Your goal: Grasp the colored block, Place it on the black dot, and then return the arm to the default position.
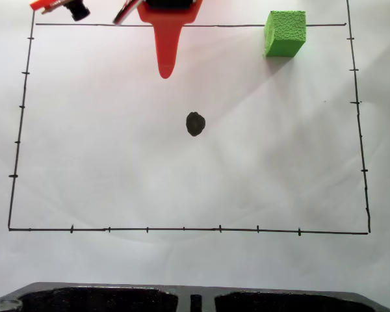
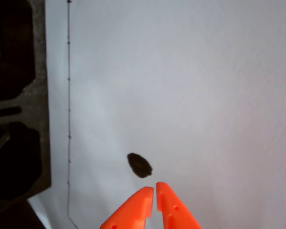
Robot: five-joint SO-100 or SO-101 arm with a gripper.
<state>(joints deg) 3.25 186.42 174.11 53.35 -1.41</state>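
The green cube rests on the white paper at the top right of the fixed view, on the drawn border line. At the middle of the paper lies the black dot, bare; it appears again in the wrist view. My orange gripper points down from the top edge of the fixed view, well left of the cube and above the dot. In the wrist view the gripper enters from the bottom with its two orange fingertips nearly touching, shut on nothing, just short of the dot.
A thin black rectangle with tick marks frames the paper. A dark foam tray edge runs along the bottom of the fixed view and along the left of the wrist view. My red camera mount and small black camera sit top left.
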